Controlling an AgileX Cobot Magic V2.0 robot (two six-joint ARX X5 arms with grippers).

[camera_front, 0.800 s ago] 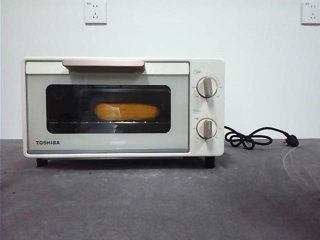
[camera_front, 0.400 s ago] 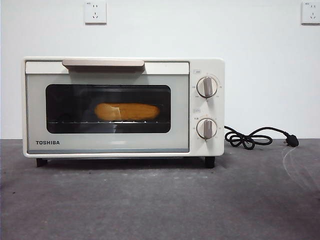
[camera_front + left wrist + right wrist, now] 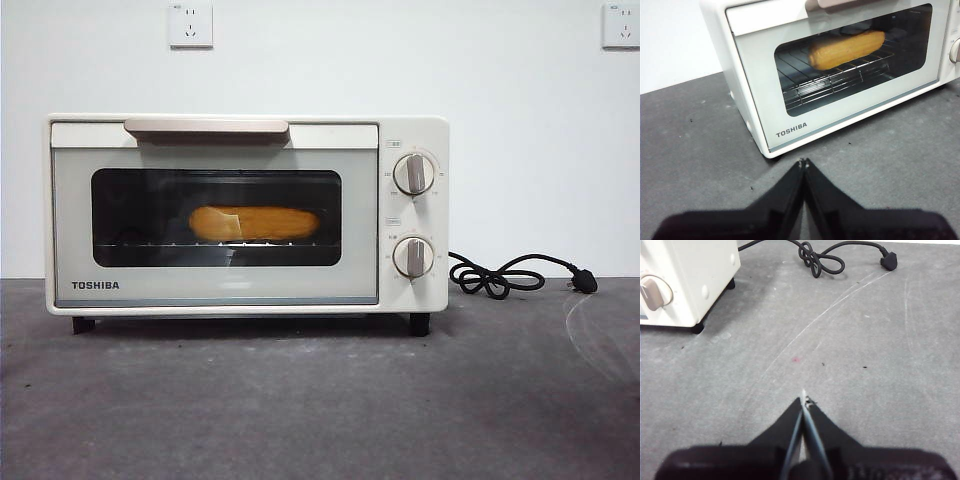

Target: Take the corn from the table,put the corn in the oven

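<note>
One oven (image 3: 246, 214), cream-white and boxy with rounded corners, stands on the dark grey, matte, slightly rough bench (image 3: 320, 400); its door is closed, with one bar handle (image 3: 206, 127) along the top and a dark glass window. Two round knobs (image 3: 414, 174) sit one above the other beside the door. One corn (image 3: 254, 223), a yellow-orange cob with lengthwise kernel rows and blunt tapered ends, lies inside on the thin wire rack (image 3: 832, 77), its long axis running side to side along the door. One black cord (image 3: 505, 275) is looped on the bench beside the oven. The left gripper (image 3: 803, 162) hangs above the bench before the oven's door, jaws pressed together and empty; the right gripper (image 3: 804, 401) hangs over bare bench, jaws likewise closed on nothing.
</note>
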